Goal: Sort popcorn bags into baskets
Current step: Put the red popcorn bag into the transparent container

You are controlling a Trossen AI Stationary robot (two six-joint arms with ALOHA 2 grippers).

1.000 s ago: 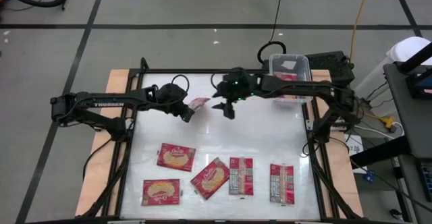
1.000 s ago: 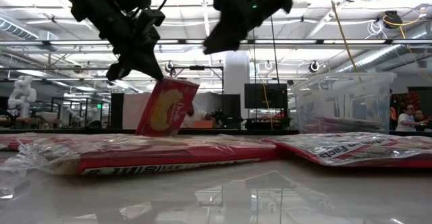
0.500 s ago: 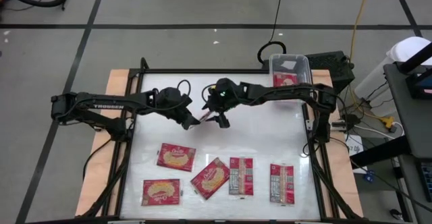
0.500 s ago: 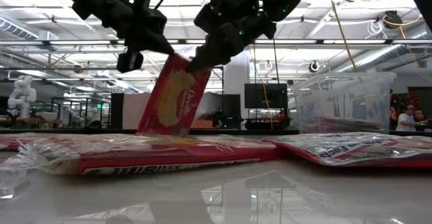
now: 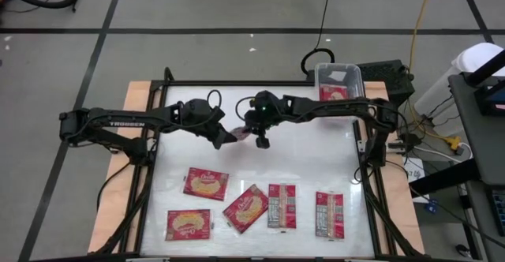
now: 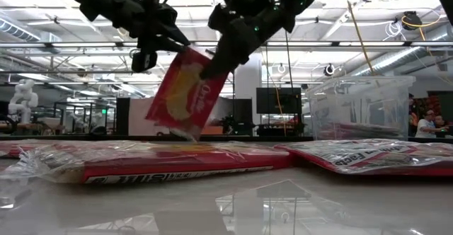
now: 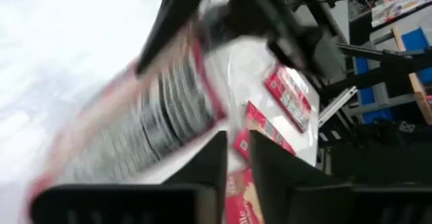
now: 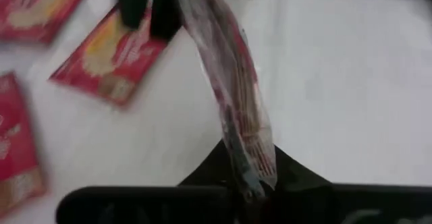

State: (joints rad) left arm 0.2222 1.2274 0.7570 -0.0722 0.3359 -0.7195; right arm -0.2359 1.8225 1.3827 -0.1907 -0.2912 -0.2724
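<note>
One red popcorn bag (image 5: 237, 132) hangs tilted just above the table between both grippers, its popcorn picture facing the low view (image 6: 185, 93). My right gripper (image 5: 258, 138) is shut on the bag's upper right edge (image 8: 233, 96). My left gripper (image 5: 223, 136) is at the bag's upper left corner, its fingers a little apart with the bag (image 7: 155, 116) beside them. Several more popcorn bags lie flat along the table's front, such as one (image 5: 206, 183) at the left. The clear basket (image 5: 318, 76) stands at the back right with a bag (image 5: 335, 94) inside.
The flat bags fill the front strip from left (image 5: 188, 223) to right (image 5: 329, 213). In the low view the basket (image 6: 361, 107) stands at the right, with a person (image 6: 427, 125) far behind it. Black frame rails edge the white tabletop.
The right gripper came in from the right and shut on the bag. The bag has lifted off the table and tilted. The left fingers have parted slightly.
</note>
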